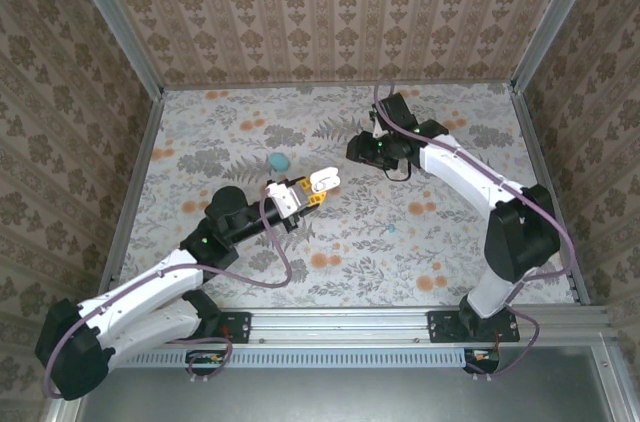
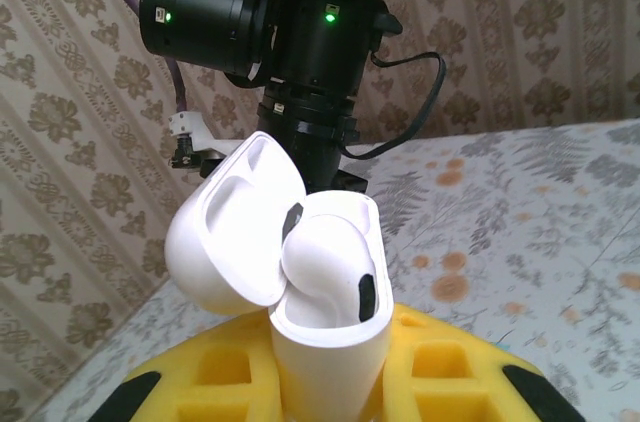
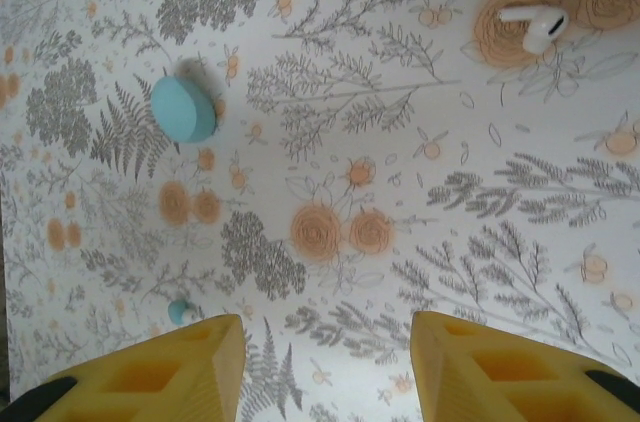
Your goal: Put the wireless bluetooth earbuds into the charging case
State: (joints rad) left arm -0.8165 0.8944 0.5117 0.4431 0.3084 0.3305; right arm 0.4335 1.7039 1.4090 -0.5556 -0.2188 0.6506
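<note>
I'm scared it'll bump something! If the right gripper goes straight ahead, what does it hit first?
Probably just the bare flowered table, between the teal disc and the white earbud.

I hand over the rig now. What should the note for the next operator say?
Left gripper: shut on the open charging case.
Right gripper: open, empty, over the table.
Done: one white earbud sits in the case.
Left: the second white earbud lies on the table, untouched; the right gripper should probably pick it up and insert it.
</note>
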